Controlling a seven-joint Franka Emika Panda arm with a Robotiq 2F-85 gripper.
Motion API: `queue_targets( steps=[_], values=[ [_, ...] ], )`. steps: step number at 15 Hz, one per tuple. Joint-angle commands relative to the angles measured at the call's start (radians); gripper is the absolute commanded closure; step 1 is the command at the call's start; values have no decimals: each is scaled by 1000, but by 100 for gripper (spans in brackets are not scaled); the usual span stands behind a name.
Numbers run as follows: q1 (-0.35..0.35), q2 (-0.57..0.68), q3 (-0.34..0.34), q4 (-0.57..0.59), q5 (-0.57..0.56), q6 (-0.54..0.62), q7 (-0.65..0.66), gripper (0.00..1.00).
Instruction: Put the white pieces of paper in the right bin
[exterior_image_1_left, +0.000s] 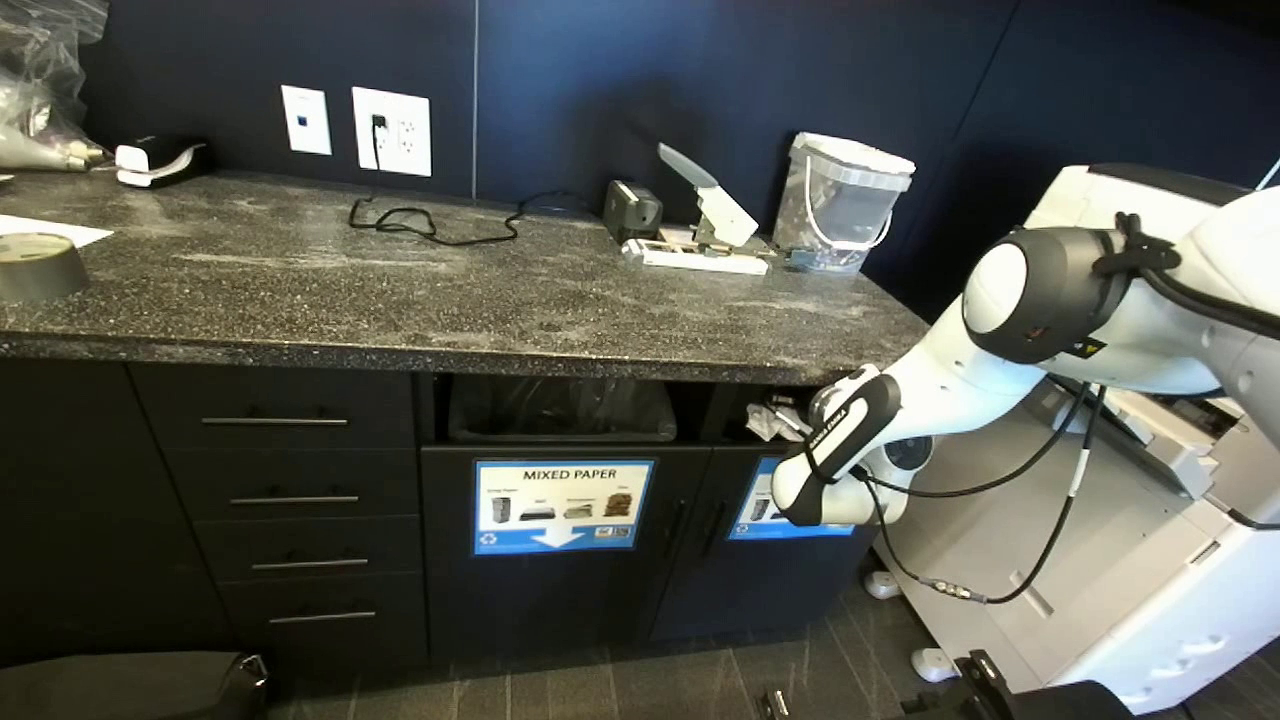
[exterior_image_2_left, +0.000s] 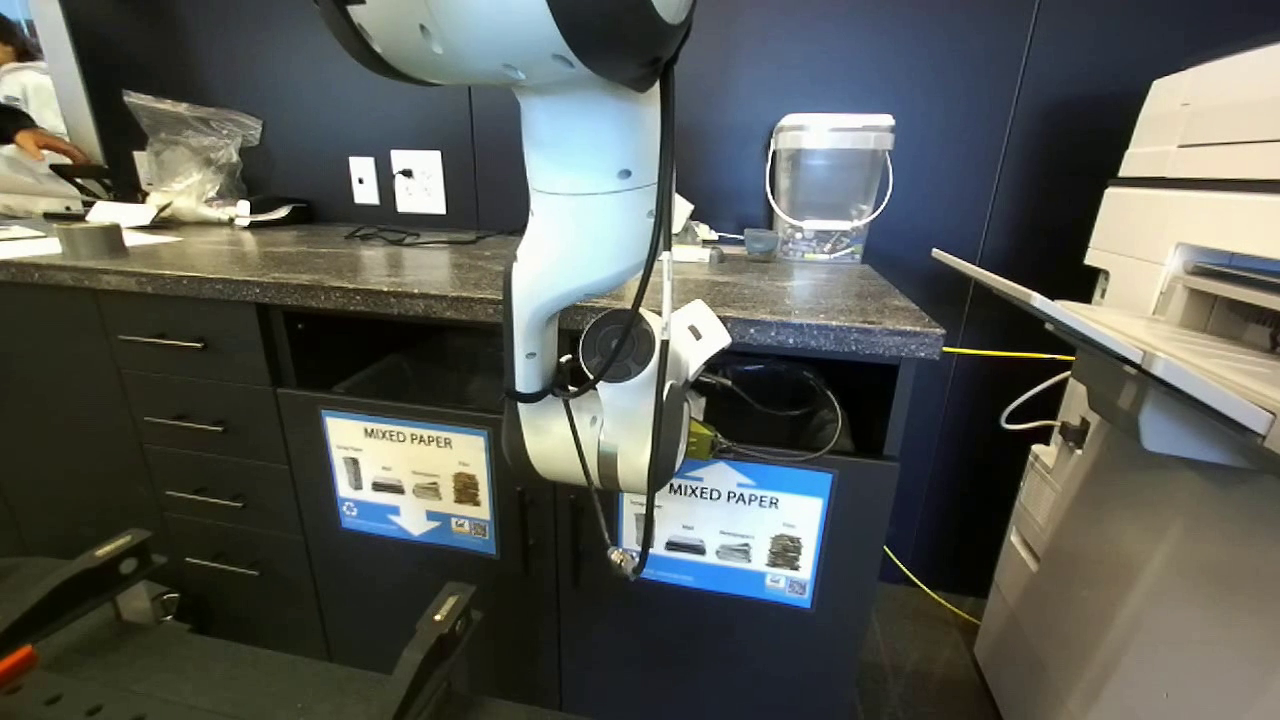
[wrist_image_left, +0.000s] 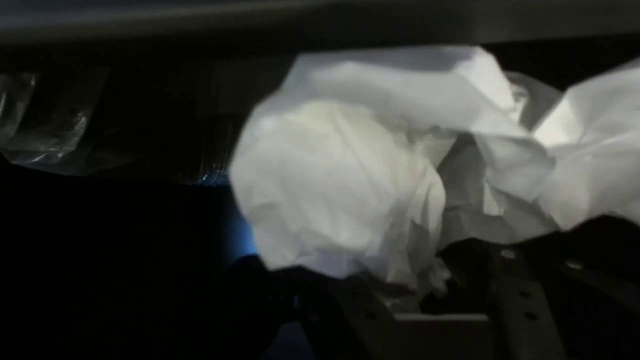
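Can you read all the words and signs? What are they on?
"MIXED PAPER", white down arrow: blue-edged white rectangular sign, left black cabinet door.
"MIXED PAPER", up arrow: similar sign, right black door.
"FRANKA EMIKA": white-and-black robot arm.
Too small or blurred: both signs' other print, arm's yellow sticker.

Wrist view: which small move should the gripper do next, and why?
Perhaps open the gripper fully: crumpled white paper sits at its fingers, in the mouth of the right bin, so it could drop in. Whether it is gripped is unclear.
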Motion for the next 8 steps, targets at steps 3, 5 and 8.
queue_targets(
  steps=[3,5,8],
  values=[
    [20,-9,-27,12,-81,-13,15,0],
    [14,-21,-29,6,-116,-24,19,0],
    [17,-61,-41,-33,-152,-80,15,0]
  ],
)
